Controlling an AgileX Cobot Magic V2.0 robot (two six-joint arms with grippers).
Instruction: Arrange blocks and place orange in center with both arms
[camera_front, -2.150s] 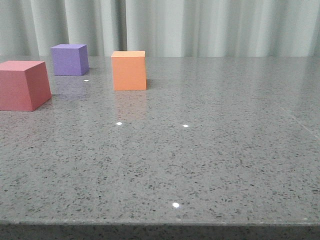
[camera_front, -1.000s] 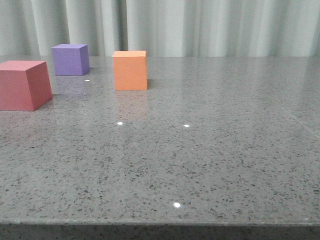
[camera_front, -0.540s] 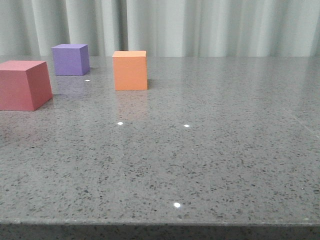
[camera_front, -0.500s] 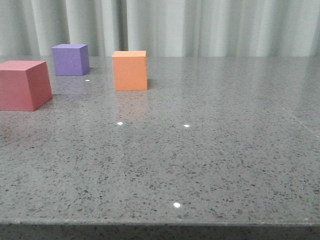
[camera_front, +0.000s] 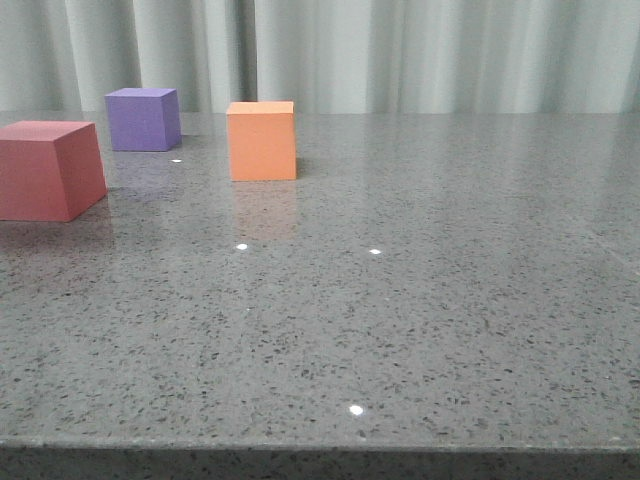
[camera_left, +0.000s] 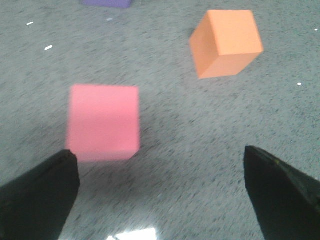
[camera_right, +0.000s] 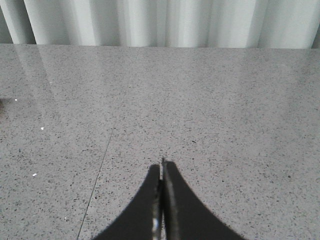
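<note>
**Three cubes at the far left of a wide grey counter**

We stand before a speckled grey stone table (camera_front: 420, 330) backed by pale pleated curtains (camera_front: 430, 55), and we take the orange cube (camera_front: 261, 140) as our landmark. Nearest us the table's front edge runs straight across the front view, and from there up to the orange cube the surface is bare stone with only small light glints. To the right of the orange cube the counter stretches open all the way to the curtains.

Our left gripper (camera_left: 160, 195) hangs above the table with its two dark fingers (camera_left: 37, 195) spread wide and nothing between them. Our right gripper (camera_right: 161, 200) has its fingers pressed together, holding nothing, over bare stone.

The reddish-pink cube (camera_front: 48, 168) sits left of the orange cube and nearer to us, well apart from it, reaching the front view's left edge. The purple cube (camera_front: 143, 118) lies left of the orange cube and a little farther back, close to the curtains. None of the cubes touch.
</note>
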